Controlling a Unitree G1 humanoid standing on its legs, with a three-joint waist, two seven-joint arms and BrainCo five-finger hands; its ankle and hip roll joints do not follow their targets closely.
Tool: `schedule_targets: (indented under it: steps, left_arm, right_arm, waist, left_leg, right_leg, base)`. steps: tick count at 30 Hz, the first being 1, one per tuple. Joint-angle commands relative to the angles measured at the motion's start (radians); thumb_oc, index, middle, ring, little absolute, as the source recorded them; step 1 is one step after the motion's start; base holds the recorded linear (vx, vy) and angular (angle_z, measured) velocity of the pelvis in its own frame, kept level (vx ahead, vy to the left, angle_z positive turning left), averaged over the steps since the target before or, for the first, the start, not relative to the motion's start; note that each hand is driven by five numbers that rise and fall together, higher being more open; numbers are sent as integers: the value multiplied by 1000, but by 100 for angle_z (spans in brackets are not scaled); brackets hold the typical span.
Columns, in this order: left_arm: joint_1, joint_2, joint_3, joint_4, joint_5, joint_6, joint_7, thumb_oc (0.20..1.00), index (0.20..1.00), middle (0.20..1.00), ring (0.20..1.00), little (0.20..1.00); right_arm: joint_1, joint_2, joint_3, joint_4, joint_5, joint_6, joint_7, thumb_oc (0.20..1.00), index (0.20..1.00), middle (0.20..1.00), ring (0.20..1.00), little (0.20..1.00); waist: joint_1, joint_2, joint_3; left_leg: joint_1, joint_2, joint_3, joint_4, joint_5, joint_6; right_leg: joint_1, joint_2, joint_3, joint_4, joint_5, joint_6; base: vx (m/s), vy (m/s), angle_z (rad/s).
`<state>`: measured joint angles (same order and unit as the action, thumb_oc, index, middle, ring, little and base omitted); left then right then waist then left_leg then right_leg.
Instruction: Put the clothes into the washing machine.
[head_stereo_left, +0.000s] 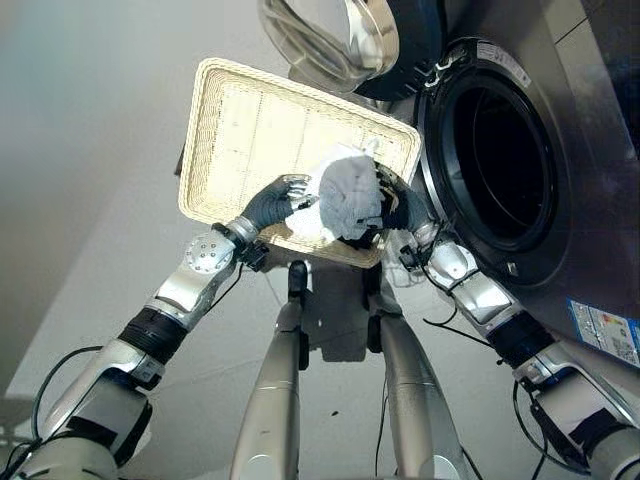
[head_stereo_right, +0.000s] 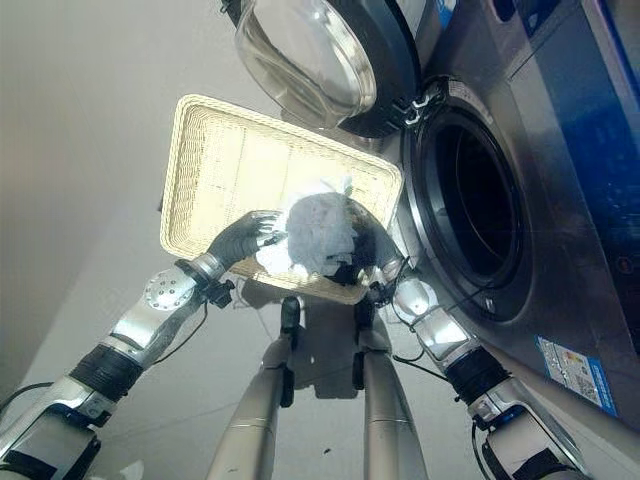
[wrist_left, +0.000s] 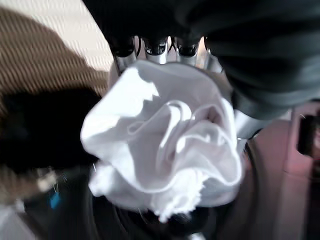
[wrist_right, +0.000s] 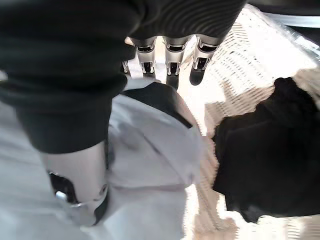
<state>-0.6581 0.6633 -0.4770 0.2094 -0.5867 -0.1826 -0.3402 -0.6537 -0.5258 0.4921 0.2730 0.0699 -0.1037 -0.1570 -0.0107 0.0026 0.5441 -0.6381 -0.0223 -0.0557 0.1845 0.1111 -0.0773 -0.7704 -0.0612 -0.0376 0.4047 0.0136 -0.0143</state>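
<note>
White cloth (head_stereo_left: 345, 195) between both hands

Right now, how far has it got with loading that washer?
The washing machine's door already stands open. Both hands, left hand and right hand, grip a bunched white garment above the wicker basket. It hasn't reached the drum yet, and a black garment waits in the basket.

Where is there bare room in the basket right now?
The wicker basket is bare over its half away from the robot, up to the far rim. It is crowded at the near corner by the washer opening: left hand, right hand and white garment.
</note>
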Motion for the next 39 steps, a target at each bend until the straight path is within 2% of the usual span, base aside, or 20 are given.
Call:
schedule_targets:
  steps: [1,6,9,13,14,16,17,18,19,21,26,31,33,34,35,36,37,39]
  left_arm:
    - [-47,-53,-9,-164,-144,-12,-136,200,200,200,200,200]
    - [-70,-62,-27,-236,-235,26,-244,200,200,200,200,200]
    - [-76,-67,-34,-276,-274,51,-269,200,200,200,200,200]
    - [-87,-88,-49,-312,-320,96,-300,200,200,200,200,200]
    - [-86,-100,-54,-320,-321,114,-304,200,200,200,200,200]
    - [-90,-106,-59,-321,-318,125,-304,200,200,200,200,200]
    - [-87,-112,-70,-314,-309,136,-282,200,200,200,200,200]
    - [-86,-114,-77,-310,-296,138,-267,200,200,200,200,200]
    - [-87,-114,-80,-305,-292,138,-257,200,200,200,200,200]
    - [-75,-115,-89,-282,-278,133,-208,200,200,200,200,200]
    - [-20,-114,-79,-224,-268,79,-105,200,200,200,200,200]
    - [39,-110,-43,-194,-252,45,-20,200,200,200,200,200]
    - [70,-107,-19,-168,-198,32,75,200,200,200,200,200]
    - [92,-105,-1,-142,-136,34,173,200,200,200,200,200]
    - [93,-104,0,-140,-130,34,178,200,200,200,200,200]
    - [102,-97,13,-122,-82,40,224,200,200,200,200,200]
    - [113,-94,23,-111,-41,56,272,307,307,307,307,307]
    - [126,-78,31,-89,20,74,318,583,583,583,583,583]
  right_arm:
    - [-34,-50,31,-54,-37,31,10,1000,1000,1000,1000,1000]
    - [-73,-71,80,-18,-173,96,39,1000,1000,1000,1000,1000]
    - [-95,-85,105,-20,-164,114,66,1000,1000,1000,1000,1000]
    - [-112,-68,137,-34,30,141,221,1000,1000,1000,1000,1000]
    - [-111,-53,144,-45,129,138,271,1000,1000,1000,1000,1000]
    - [-111,-40,148,-54,200,124,297,1000,1000,1000,1000,1000]
    - [-99,-15,145,-72,324,97,342,1000,1000,1000,1000,1000]
    - [-90,3,142,-87,386,86,360,849,849,849,849,849]
    - [-88,16,138,-93,418,78,377,589,589,589,589,589]
    - [-59,49,126,-125,541,53,417,200,200,200,200,200]
    - [24,95,103,-183,713,44,484,200,200,200,200,200]
    - [82,98,80,-207,746,13,503,200,200,200,200,200]
    - [112,96,61,-215,783,-11,517,200,200,200,200,200]
    - [131,96,47,-222,811,-31,523,200,200,200,200,200]
    - [132,97,45,-222,813,-33,523,200,200,200,200,200]
    - [143,97,36,-231,834,-38,524,200,200,200,200,200]
    - [152,97,28,-237,866,-35,526,200,200,200,200,200]
    - [170,100,16,-242,913,-37,529,200,200,200,200,200]
  waist:
    - [-29,81,-24]
    - [-29,75,-24]
    - [-29,73,-24]
    - [-27,64,-24]
    - [-26,60,-24]
    - [-25,58,-24]
    - [-25,55,-24]
    - [-25,54,-24]
    - [-25,54,-24]
    - [-26,53,-24]
    - [-31,51,-24]
    - [-30,50,-24]
    - [-29,47,-24]
    - [-28,44,-24]
    - [-28,44,-24]
    - [-27,43,-24]
    - [-26,41,-24]
    - [-26,42,-24]
  left_leg:
    - [8,-44,68,22,-37,19]
    - [21,-45,70,7,-38,25]
    - [25,-46,69,4,-40,27]
    - [36,-54,59,6,-50,31]
    - [36,-57,56,9,-53,33]
    - [29,-58,55,10,-49,34]
    - [33,-60,54,15,-56,34]
    - [32,-62,55,17,-57,35]
    - [26,-61,57,17,-51,34]
    - [28,-60,62,18,-55,35]
    - [16,-56,73,13,-50,35]
    - [-1,-53,76,23,-52,35]
    - [-8,-53,78,31,-53,35]
    - [-14,-53,79,38,-54,34]
    - [-14,-53,79,38,-54,34]
    - [-18,-54,79,42,-54,34]
    - [-23,-53,81,47,-54,32]
    - [-29,-54,81,54,-54,30]
  right_leg:
    - [82,29,-49,-85,-23,67]
    - [92,31,-46,-103,-11,71]
    - [95,31,-43,-108,-7,73]
    - [106,30,-40,-119,-5,74]
    - [106,30,-40,-123,-1,74]
    - [101,29,-41,-130,9,75]
    - [106,27,-44,-132,8,75]
    - [105,27,-46,-133,10,77]
    - [100,27,-47,-137,17,77]
    - [102,26,-52,-136,14,79]
    - [93,28,-59,-148,20,80]
    - [81,25,-65,-147,19,78]
    - [77,26,-70,-147,20,78]
    - [75,26,-75,-146,19,77]
    - [75,26,-76,-145,19,77]
    - [73,26,-78,-144,19,76]
    - [71,26,-81,-143,17,75]
    - [68,27,-81,-139,14,74]
  base:
    - [4,-32,-1]
    - [0,0,0]
    - [-2,-13,0]
    - [3,-47,1]
    - [15,-58,1]
    - [-6,-42,1]
    - [0,0,0]
    - [0,0,0]
    - [0,0,0]
    - [0,0,0]
    - [12,22,-8]
    - [23,-11,-16]
    - [48,-44,-11]
    - [45,-50,-10]
    - [49,-74,-11]
    - [38,-65,-11]
    - [51,-82,-13]
    - [67,-81,-16]
